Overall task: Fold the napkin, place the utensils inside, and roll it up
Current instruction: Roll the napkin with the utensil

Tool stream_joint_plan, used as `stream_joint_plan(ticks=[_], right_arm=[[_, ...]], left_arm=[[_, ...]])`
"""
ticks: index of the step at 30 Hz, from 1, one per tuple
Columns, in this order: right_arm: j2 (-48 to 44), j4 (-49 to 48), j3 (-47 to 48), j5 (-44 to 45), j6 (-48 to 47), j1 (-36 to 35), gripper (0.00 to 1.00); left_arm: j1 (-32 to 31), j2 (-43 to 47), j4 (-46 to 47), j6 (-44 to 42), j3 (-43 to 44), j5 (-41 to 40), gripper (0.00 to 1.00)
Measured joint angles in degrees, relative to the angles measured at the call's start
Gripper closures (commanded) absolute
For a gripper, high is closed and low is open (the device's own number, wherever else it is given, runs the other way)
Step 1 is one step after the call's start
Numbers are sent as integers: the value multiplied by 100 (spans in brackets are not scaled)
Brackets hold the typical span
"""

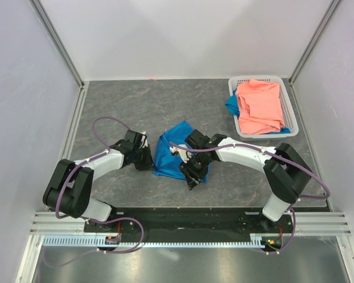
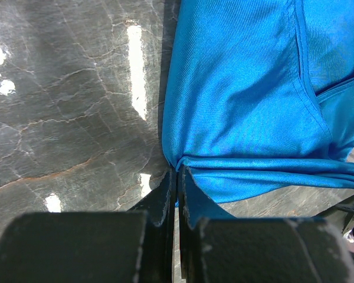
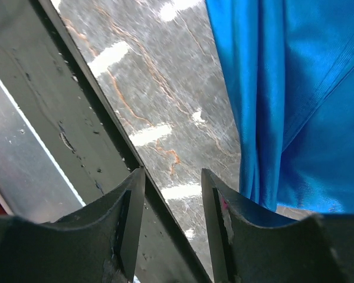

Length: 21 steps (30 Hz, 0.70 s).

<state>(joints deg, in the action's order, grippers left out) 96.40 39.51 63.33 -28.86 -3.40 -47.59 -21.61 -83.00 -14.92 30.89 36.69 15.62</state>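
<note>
1. While the left gripper [image 2: 177, 177] presses its two fingers [image 2: 162, 200] together on a gathered corner of the napkin [image 2: 242, 88], the cloth fans out from that pinch up and to the right in the left wrist view. A hemmed edge runs down it, and several flat folds lie just past the fingertips.
2. Seen from above, the napkin [image 1: 172, 150] lies rumpled near the middle of the grey marbled table [image 1: 124, 106], between the two grippers. The left gripper [image 1: 146, 158] meets the side of the cloth nearest the left arm.
3. The right gripper [image 1: 194, 172] sits over the near right part of the napkin and hides some of it from the top camera.
4. In the right wrist view, the right gripper [image 3: 173, 188] has its fingers spread apart, with only bare table [image 3: 165, 118] in the gap and nothing held between them. The napkin [image 3: 295, 106] lies just beside the finger [image 3: 221, 224] on the picture's right. It may be brushing that finger, though the angle does not settle it.
5. A black base plate [image 3: 65, 88] crosses the same view diagonally, behind the other finger.
6. A white basket [image 1: 290, 112] stands at the far right corner of the table, well apart from the napkin. It holds a salmon-pink cloth [image 1: 259, 106], and a blue scrap [image 1: 231, 106] peeks out beneath that cloth on its left.
</note>
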Motion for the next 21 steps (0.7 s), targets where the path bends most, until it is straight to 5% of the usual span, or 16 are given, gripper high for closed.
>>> stream_joint_plan(ticks=[21], right_arm=[[461,81,35,197,-160,595,49]], left_arm=[[0,-15,0,-4,7,15,98]])
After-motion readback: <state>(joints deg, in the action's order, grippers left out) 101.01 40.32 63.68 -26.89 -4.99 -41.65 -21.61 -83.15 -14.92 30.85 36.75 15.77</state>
